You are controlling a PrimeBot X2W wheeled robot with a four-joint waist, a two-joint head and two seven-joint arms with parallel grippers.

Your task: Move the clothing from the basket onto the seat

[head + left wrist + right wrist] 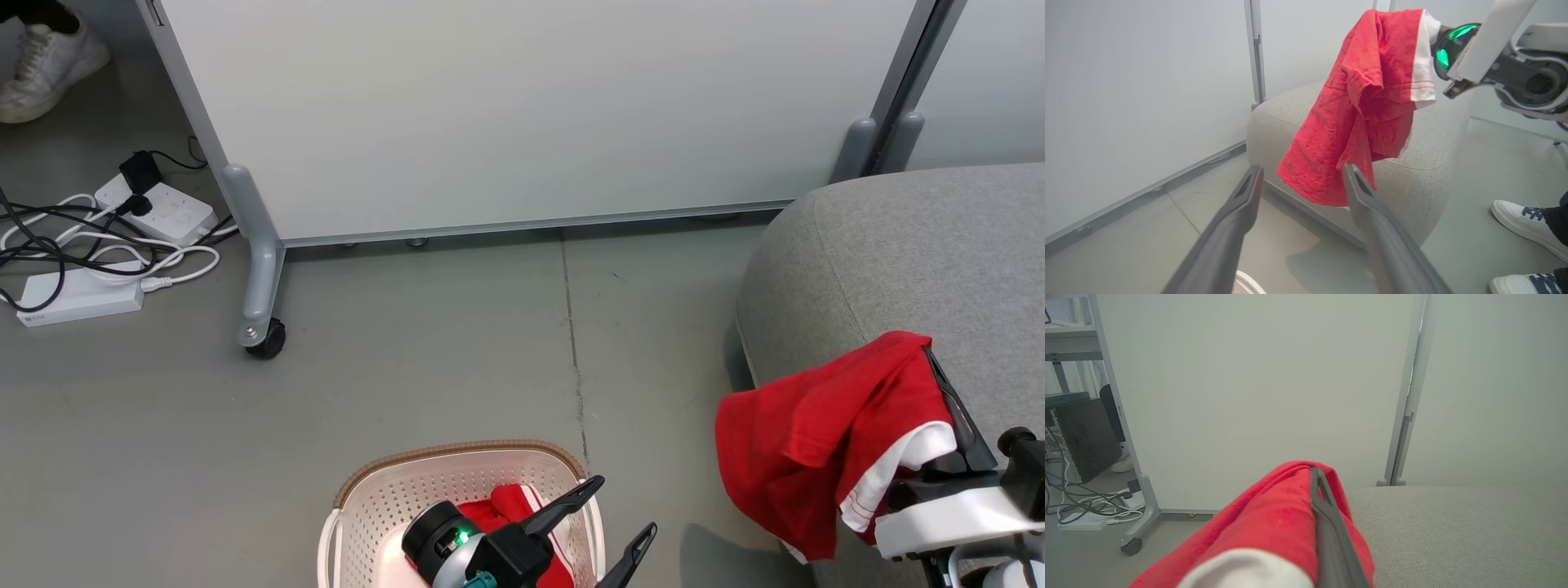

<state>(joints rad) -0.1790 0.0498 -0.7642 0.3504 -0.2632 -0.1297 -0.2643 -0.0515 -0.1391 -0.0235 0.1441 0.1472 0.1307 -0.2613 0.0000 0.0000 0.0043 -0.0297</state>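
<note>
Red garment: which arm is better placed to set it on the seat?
Right. The right tool is shut on the garment, which hangs at the seat edge. The left tool is open over the basket, holding nothing.

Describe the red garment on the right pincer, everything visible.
The garment is soft bright red fabric with a white panel and thin trim stripes. Crumpled and folded, it drapes over the shut right pincer and hangs loose by a corner of the grey seat, off the floor; whether it touches the seat is unclear.
</note>
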